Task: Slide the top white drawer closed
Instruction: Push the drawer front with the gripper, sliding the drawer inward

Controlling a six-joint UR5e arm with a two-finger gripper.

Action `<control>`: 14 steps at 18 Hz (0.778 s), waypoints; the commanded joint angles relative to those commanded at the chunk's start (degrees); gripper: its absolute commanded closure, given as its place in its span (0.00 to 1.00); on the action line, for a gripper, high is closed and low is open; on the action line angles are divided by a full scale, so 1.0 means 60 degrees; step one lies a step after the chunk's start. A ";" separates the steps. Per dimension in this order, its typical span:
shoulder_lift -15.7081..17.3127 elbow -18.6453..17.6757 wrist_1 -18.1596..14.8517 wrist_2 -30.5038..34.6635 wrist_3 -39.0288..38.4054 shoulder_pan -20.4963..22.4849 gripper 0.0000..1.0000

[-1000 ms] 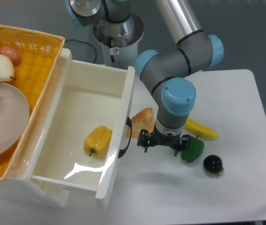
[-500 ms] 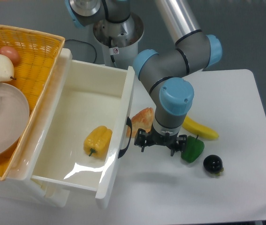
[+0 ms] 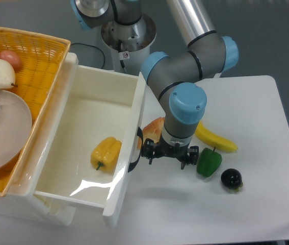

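The top white drawer (image 3: 88, 109) stands pulled far out over the table, its front panel (image 3: 130, 148) on the right with a black curved handle (image 3: 136, 152). A yellow bell pepper (image 3: 105, 152) lies inside it. My gripper (image 3: 166, 155) hangs just right of the front panel, close to the handle, fingers pointing down. Its fingers look spread with nothing between them. I cannot tell whether a finger touches the panel.
A yellow wicker basket (image 3: 42, 56) with fruit and a clear bowl sits on top at the left. On the white table a piece of bread lies partly behind the gripper, and right of the gripper lie a banana (image 3: 216, 140), a green pepper (image 3: 208, 162) and a dark eggplant (image 3: 231, 178).
My gripper has moved left toward the drawer's front panel, away from the green pepper. The drawer has not visibly moved.
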 joint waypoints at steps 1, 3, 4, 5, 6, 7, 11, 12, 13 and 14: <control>0.0015 0.0000 0.0000 0.0000 0.0000 -0.0029 0.00; 0.0088 -0.0029 0.0000 -0.0015 0.0000 -0.0059 0.00; 0.0102 -0.0044 0.0000 -0.0015 0.0000 -0.0073 0.00; 0.0103 -0.0044 0.0000 -0.0015 0.0000 -0.0088 0.00; 0.0103 -0.0044 0.0000 -0.0015 0.0000 -0.0117 0.00; 0.0103 -0.0059 0.0000 -0.0015 0.0000 -0.0175 0.00; 0.0117 -0.0059 -0.0015 -0.0015 0.0000 -0.0278 0.00; 0.0117 -0.0059 -0.0073 -0.0015 0.0000 -0.0279 0.00; 0.0146 -0.0059 -0.0117 -0.0029 0.0000 -0.0279 0.00; 0.0175 -0.0044 -0.0117 -0.0015 0.0000 -0.0264 0.00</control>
